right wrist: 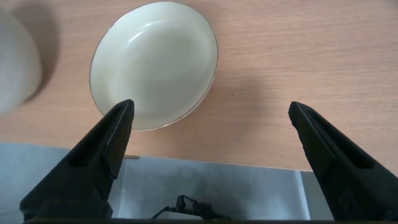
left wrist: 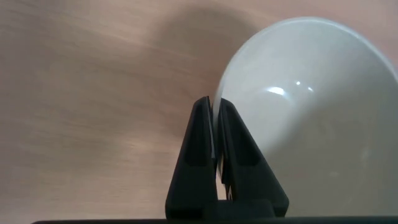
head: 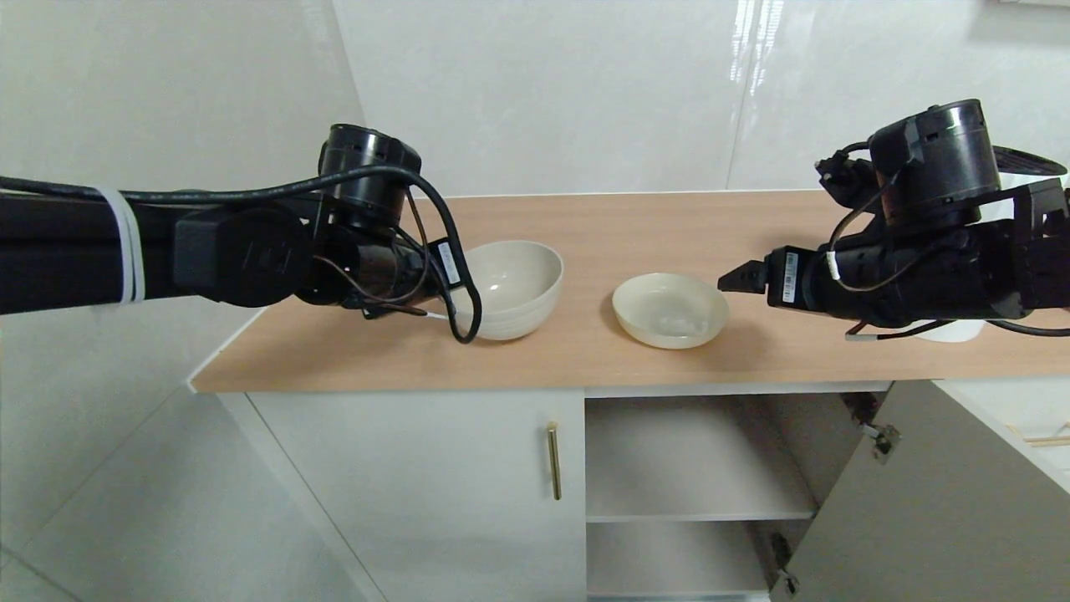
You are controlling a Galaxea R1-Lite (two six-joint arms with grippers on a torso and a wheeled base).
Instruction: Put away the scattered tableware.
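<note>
Progress: early, by my judgement. Deep glossy cream bowl (head: 514,288) is on the wooden surface (head: 585,226), left of centre. Shallow cream dish (head: 671,309) lies near it toward the right, and the two do not touch. Neither is in the white cupboard (head: 418,485) below, whose right-hand door hangs open onto two shelves.

Left gripper (left wrist: 214,109): jaws narrow, pinched on the bowl's rim, one finger inside and one outside. Right gripper (right wrist: 210,107): jaws wide, holding nothing, hovering just beside the dish and apart from it.

Remaining, as I judge: both pieces are yet to be lifted and set on a shelf.

Hard to make out:
- Head view: the left wrist and cable cover the grip point, and I cannot tell whether the bowl's base rests flat or is tipped.
- A white object (head: 957,333) behind the right arm is mostly covered, so its kind is unclear.
- The lower shelf is cut off at the frame edge.
</note>
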